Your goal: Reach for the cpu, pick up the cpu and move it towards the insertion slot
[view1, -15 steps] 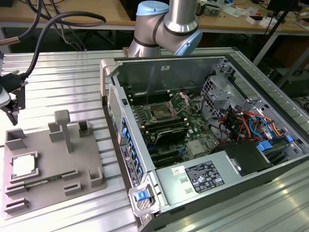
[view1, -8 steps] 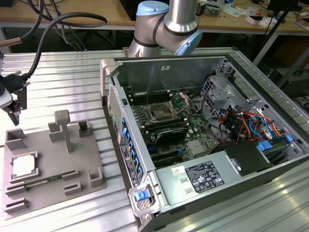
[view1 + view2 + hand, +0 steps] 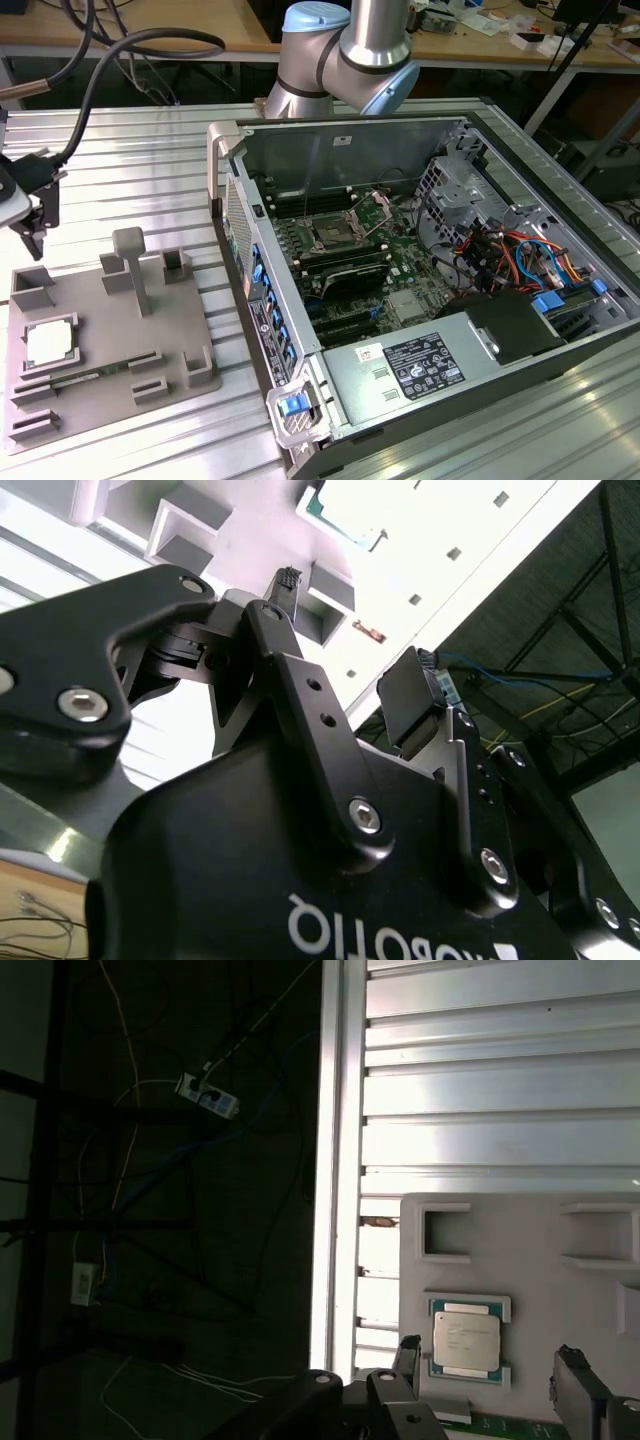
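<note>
Black two-fingered claw (image 3: 487, 1352) is part open and holding nothing. The pale silvery square cpu (image 3: 466, 1340) sits below it, untouched in its grey plastic tray (image 3: 100, 335). So the reach is mostly there, no grab yet. The dark metal-framed insertion slot (image 3: 330, 235) is well away from the claw, inside the open grey computer case (image 3: 350, 150). Ribbed aluminium desk (image 3: 120, 150), with cluttered wooden lab benches (image 3: 230, 25) beyond.

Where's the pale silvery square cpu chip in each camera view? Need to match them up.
Exterior view: the pale silvery square cpu lies in a pocket of the grey fixture plate, at the exterior view's left.
First wrist view: cpu, green-bordered, seated in the same plate.
Second wrist view: probably the washed-out pale patch with a green edge; not certain.
Shared landmark: the grey fixture plate's raised pocket walls.
</note>
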`<state>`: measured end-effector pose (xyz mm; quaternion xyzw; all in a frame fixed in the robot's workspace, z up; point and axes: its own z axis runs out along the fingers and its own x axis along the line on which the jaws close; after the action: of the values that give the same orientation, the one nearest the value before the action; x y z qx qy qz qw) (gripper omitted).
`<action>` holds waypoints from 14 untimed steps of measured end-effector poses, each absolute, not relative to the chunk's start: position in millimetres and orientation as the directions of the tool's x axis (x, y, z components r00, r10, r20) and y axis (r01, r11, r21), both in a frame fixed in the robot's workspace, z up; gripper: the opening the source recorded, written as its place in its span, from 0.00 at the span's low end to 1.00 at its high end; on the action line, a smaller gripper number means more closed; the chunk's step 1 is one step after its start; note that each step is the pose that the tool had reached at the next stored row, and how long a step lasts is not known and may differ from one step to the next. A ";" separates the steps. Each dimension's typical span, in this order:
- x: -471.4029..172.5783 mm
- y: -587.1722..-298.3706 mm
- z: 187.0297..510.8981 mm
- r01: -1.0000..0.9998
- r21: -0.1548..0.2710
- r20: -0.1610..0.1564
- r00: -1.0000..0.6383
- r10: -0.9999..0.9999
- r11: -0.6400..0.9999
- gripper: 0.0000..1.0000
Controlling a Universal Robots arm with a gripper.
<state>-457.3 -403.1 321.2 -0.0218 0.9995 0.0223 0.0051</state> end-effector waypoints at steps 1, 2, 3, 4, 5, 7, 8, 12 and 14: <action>-457.0 -403.2 321.0 -0.044 0.044 -0.011 -0.999 -0.043 0.998 0.60; -456.7 -403.2 320.8 -0.044 0.044 -0.011 -0.999 -0.043 0.998 0.60; -456.5 -403.3 320.7 -0.044 0.044 -0.011 -0.999 -0.043 0.998 0.60; -456.2 -403.3 320.5 -0.044 0.044 -0.011 -0.999 -0.043 0.998 0.60; -456.1 -403.3 320.4 -0.044 0.044 -0.011 -0.999 -0.043 0.998 0.60; -455.7 -403.3 320.1 -0.044 0.044 -0.011 -0.999 -0.043 0.998 0.60; -455.5 -403.3 320.0 -0.044 0.045 -0.011 -0.999 -0.043 0.998 0.60; -454.5 -403.4 319.3 -0.044 0.045 -0.011 -0.999 -0.043 0.998 0.60; -454.2 -403.4 319.0 -0.044 0.045 -0.011 -0.999 -0.043 0.998 0.60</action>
<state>-454.2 -403.4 319.0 -0.0218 0.9995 0.0225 0.0051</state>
